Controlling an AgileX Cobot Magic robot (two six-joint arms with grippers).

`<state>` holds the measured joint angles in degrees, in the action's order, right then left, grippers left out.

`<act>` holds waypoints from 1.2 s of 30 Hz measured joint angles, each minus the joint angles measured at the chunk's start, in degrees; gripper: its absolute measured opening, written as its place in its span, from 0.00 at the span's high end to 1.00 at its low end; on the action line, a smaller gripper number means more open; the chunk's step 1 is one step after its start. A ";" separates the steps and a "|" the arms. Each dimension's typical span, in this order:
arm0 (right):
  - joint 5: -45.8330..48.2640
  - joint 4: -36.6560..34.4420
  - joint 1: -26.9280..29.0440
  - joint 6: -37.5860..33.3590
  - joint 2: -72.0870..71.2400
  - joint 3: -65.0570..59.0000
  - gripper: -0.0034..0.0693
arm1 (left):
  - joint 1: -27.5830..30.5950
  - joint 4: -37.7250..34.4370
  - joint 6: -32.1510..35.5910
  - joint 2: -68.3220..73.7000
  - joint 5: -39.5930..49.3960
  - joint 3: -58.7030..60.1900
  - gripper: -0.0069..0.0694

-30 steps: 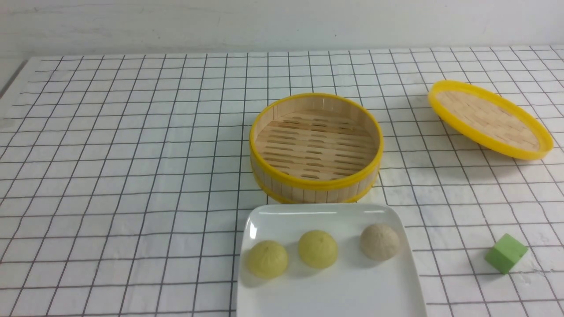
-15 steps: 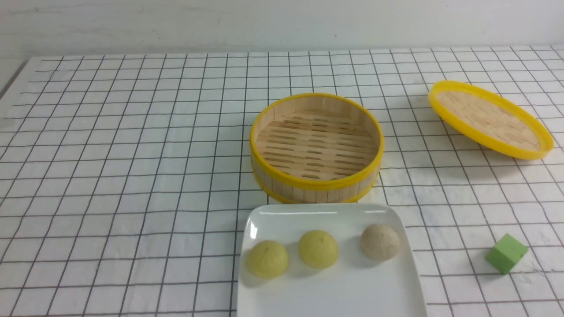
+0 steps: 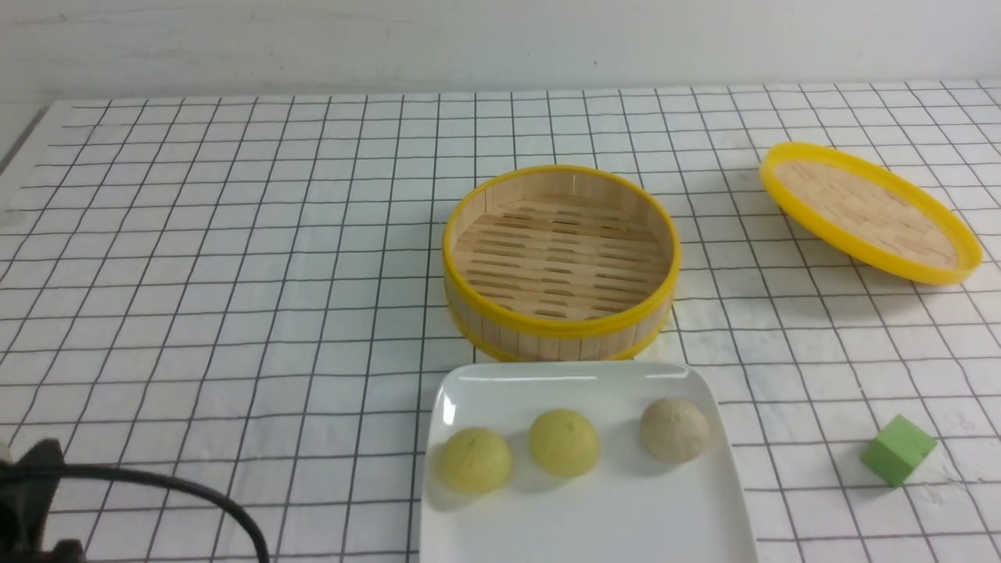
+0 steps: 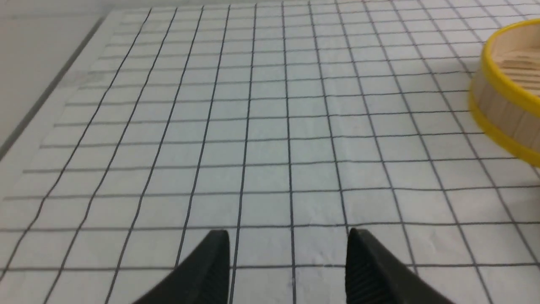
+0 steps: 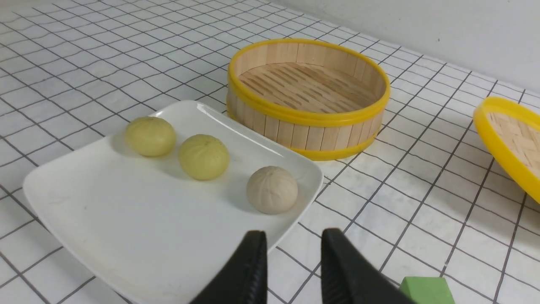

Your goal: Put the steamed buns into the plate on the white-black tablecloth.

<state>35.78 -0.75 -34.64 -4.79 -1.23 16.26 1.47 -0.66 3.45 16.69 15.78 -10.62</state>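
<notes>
Three steamed buns lie in a row on the plate [image 3: 594,516], which rests on the white-black tablecloth [image 3: 235,274] at the near middle: two pale yellow ones [image 3: 475,460] [image 3: 564,442] and a beige one [image 3: 674,429]. The right wrist view shows the same plate [image 5: 126,219] and buns [image 5: 151,136] [image 5: 204,156] [image 5: 272,189]. My right gripper [image 5: 295,234] hovers by the plate's near right edge, a little short of the beige bun, open with nothing between its fingers. My left gripper [image 4: 289,236] stands open and empty over bare tablecloth [image 4: 274,126], left of the plate.
An empty bamboo steamer basket [image 3: 560,328] with yellow rims stands just behind the plate. Its woven lid [image 3: 868,211] lies tilted at the far right. A green cube [image 3: 898,450] sits right of the plate, close beside my right gripper's finger [image 5: 426,290].
A black part of my left arm with its cable has come into the front view's bottom left corner. The buns, plate and steamer have not moved.
</notes>
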 joint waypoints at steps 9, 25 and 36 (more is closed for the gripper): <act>0.00 0.00 0.00 0.00 0.00 0.00 0.66 | 0.97 -0.48 0.53 -13.80 -1.62 11.80 0.40; 0.00 0.17 0.00 -0.05 0.00 0.00 0.64 | 1.09 -0.61 0.53 -17.33 5.96 11.95 0.40; 0.00 0.17 0.00 -0.05 0.00 -0.02 0.63 | 1.09 -0.61 0.53 -17.33 6.07 11.95 0.40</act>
<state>35.78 -0.58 -34.64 -4.83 -1.23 16.24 2.55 -1.27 3.97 -0.64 21.84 1.33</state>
